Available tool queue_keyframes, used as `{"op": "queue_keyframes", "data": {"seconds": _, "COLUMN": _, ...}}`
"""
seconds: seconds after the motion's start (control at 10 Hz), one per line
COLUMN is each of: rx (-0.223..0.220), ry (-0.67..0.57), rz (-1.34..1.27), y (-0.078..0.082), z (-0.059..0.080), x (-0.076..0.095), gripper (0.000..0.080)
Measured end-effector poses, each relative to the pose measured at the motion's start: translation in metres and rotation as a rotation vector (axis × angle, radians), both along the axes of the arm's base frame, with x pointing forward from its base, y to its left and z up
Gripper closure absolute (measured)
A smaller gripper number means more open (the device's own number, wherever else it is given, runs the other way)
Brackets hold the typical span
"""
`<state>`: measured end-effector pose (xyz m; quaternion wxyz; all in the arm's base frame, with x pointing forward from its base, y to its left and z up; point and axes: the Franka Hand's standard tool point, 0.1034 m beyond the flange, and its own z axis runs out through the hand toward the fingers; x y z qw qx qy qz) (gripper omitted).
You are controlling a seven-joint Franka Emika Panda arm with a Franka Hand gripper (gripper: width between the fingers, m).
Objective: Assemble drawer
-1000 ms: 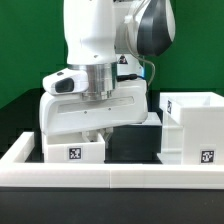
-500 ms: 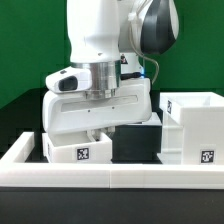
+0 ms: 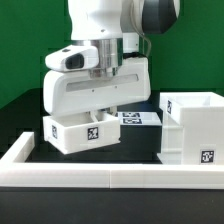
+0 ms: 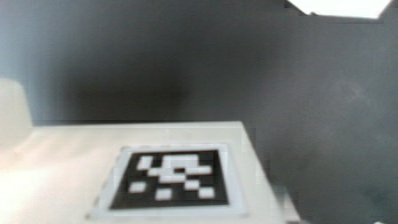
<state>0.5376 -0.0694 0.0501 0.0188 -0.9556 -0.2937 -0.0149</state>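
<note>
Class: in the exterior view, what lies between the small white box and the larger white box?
Between the small white box and larger white box: bare black table, the marker board behind. Exterior view.

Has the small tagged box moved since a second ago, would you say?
Yes: the small box has lifted upward, away from the front rail, tilting slightly.

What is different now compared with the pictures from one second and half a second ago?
The end effector rose, carrying the small white box it grips up and toward the exterior view's right, now tilted. The large white box and the white front rail stayed in place.
</note>
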Motion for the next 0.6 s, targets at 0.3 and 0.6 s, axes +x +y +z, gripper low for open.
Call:
{"op": "queue_keyframes", "data": {"seconds": 0.3, "rx": 0.004, "ry": 0.012, "rz": 0.017, "y": 0.0, "z": 0.0028, "x": -0.0041, "gripper": 0.0757}}
{"op": "queue_keyframes", "data": {"seconds": 0.6, "rx": -0.024, "ry": 0.011, "rz": 0.288, "y": -0.0013, "z": 0.0028, "x": -0.0044, "gripper": 0.0757}}
